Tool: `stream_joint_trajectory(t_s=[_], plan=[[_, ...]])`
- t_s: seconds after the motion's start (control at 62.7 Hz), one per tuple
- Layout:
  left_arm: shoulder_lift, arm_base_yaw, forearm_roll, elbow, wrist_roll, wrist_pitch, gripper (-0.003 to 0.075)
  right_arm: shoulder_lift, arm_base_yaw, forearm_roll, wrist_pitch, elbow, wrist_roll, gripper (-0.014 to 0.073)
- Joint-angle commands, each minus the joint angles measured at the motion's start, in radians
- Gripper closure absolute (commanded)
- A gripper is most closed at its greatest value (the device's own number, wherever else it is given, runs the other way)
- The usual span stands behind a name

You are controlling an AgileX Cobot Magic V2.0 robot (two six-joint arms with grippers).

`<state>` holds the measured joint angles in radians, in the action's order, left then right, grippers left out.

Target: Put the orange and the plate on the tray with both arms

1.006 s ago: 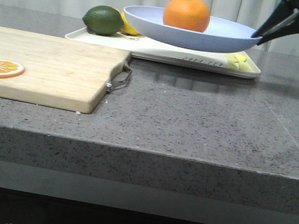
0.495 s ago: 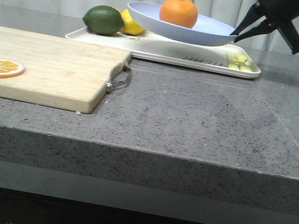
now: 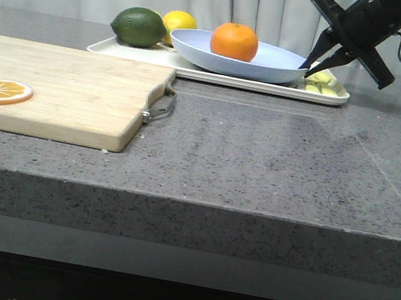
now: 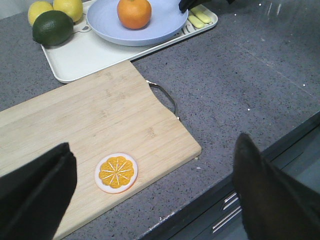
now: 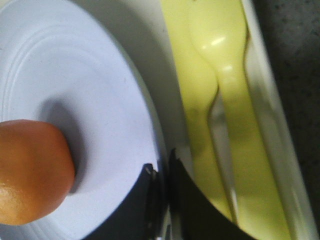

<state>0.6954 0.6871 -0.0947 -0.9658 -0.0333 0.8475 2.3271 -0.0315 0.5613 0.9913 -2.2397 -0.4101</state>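
right fingers (image 3: 307, 66) pinch the plate (image 3: 277, 61) by its rim, so the orange (image 3: 235, 40) rides level in it; the plate rests on the tray (image 3: 220, 78). left fingers (image 4: 150, 200) spread wide, empty, above the desk (image 3: 276, 155).

Grey speckled stone countertop (image 3: 275, 162) under wooden cutting board (image 3: 57, 87) and cream tray (image 3: 221, 75)

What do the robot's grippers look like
Both are black. The right gripper has angular, tapering fingers and a black cable looping behind it. The left gripper shows two broad, matte black fingers with rounded tips. No markings are visible.
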Motion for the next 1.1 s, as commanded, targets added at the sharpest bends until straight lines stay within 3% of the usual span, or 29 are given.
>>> stream_joint_trajectory(t_s=[0.0,0.479,0.591,0.83,1.085], plan=[[0.001,-0.003,-0.015,-0.026,-0.009,-0.074,0.0109,-0.073,0.0,0.055,-0.06,-0.037,-0.004,0.0664],[0.001,-0.003,-0.037,-0.026,-0.009,-0.074,0.0109,-0.072,0.0,0.058,-0.068,-0.037,0.002,0.0656],[0.001,-0.003,-0.045,-0.026,-0.009,-0.074,0.0109,-0.072,0.0,0.058,-0.068,-0.037,0.011,0.0567],[0.001,-0.003,-0.045,-0.026,-0.009,-0.074,0.0109,-0.073,0.0,0.058,-0.076,-0.037,0.026,0.0235],[0.001,-0.003,-0.045,-0.026,-0.009,-0.074,0.0109,-0.122,0.0,-0.043,-0.05,-0.037,0.049,0.0203]])
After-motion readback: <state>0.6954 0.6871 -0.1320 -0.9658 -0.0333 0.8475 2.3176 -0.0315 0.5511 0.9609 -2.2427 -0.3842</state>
